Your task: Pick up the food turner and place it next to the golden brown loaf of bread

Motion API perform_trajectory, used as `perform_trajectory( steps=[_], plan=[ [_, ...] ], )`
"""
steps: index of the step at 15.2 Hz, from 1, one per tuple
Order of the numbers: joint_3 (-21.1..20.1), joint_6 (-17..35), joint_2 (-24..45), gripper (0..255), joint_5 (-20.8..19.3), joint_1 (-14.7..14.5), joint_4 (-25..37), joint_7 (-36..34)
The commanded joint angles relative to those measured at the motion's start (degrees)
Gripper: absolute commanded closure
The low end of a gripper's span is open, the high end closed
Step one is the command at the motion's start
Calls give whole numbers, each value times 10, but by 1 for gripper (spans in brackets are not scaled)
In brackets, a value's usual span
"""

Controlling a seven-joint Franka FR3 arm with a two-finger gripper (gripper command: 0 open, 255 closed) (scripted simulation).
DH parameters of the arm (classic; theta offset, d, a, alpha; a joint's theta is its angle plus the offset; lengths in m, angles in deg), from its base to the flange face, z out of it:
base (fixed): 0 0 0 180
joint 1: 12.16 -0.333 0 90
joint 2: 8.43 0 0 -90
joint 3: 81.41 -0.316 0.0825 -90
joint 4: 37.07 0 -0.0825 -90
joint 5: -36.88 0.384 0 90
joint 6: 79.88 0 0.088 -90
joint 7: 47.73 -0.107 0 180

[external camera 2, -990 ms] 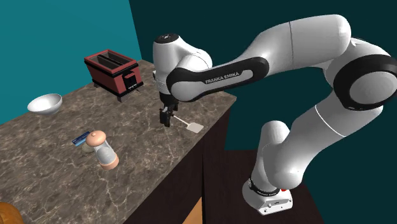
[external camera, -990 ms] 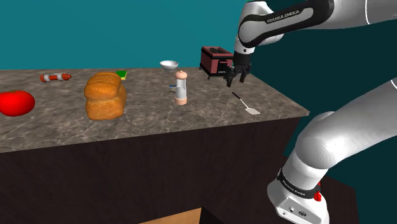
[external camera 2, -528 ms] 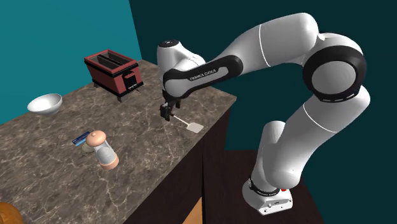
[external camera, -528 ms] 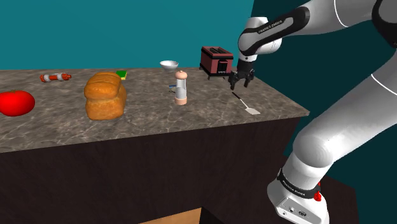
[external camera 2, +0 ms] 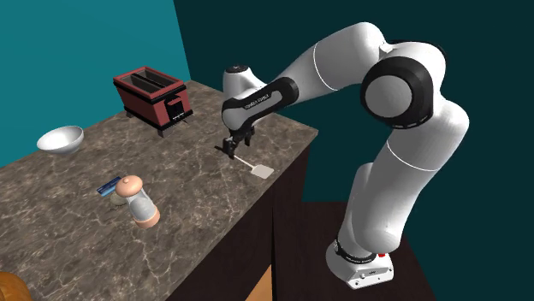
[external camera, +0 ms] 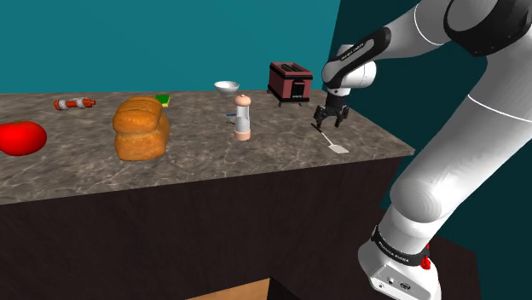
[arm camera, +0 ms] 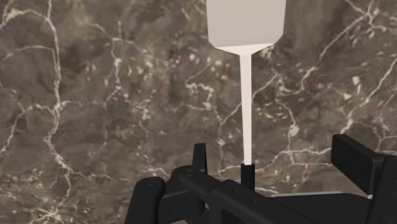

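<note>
Gripper (external camera: 328, 124) open, straddling front of food turner's handle, where it meets the shaft. Gripped that near the shaft, blade is less likely to sag or twist loose.

I read FRANKA EMIKA in white on the arm's dark forearm band (external camera 2: 254, 103); the small lettering on the base ring (external camera 2: 358, 253) I cannot make out.

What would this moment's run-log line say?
stage: pre-grasp | end effector: open, over turner handle | turner: flat on counter | bread: distant
</note>
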Motion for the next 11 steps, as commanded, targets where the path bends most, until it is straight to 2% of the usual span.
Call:
perform_trajectory(
  steps=[1, 7, 11],
  plan=[
    [5, 17, 18, 0, 10, 2, 0, 6],
    [7, 61, 52, 0, 28, 0, -13, 19],
    [7, 61, 52, 0, 28, 0, -13, 19]
  ],
)
